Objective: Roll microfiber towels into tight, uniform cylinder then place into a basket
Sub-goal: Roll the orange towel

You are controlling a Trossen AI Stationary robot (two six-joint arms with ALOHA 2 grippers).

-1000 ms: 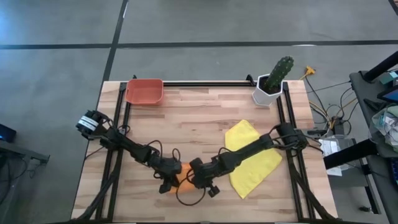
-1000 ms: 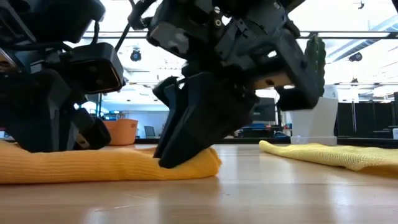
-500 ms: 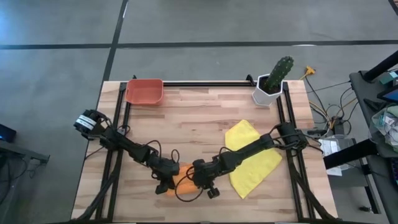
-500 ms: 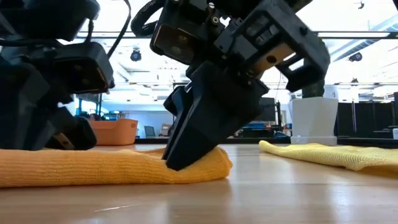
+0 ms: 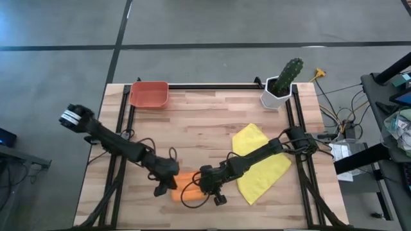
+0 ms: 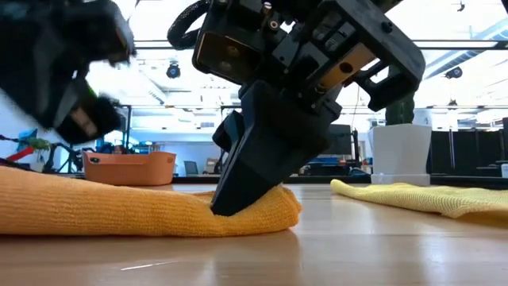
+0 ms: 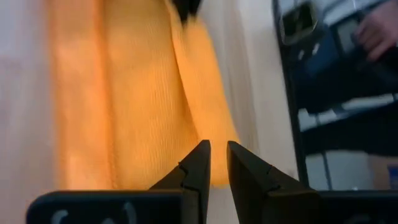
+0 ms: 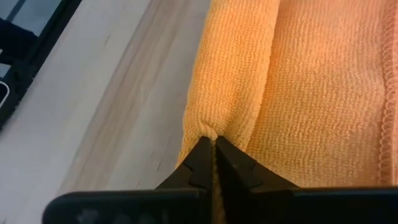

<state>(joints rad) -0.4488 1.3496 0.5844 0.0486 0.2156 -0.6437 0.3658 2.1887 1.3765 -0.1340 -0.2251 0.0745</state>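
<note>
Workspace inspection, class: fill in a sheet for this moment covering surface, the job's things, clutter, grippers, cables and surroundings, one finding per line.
Surface: wooden table, black frame rails along its edges.
Job's things: orange towel partly rolled near the front edge; yellow towel lying flat, right arm across it; basket at the back left corner, nothing seen inside.
Clutter: white pot with cactus at the back right.
Grippers: right gripper shut, pinching the orange towel's fold; left gripper nearly shut above the orange towel, holding nothing.
Cables: wires right of the table.
Surroundings: grey floor; a person's hand.
</note>
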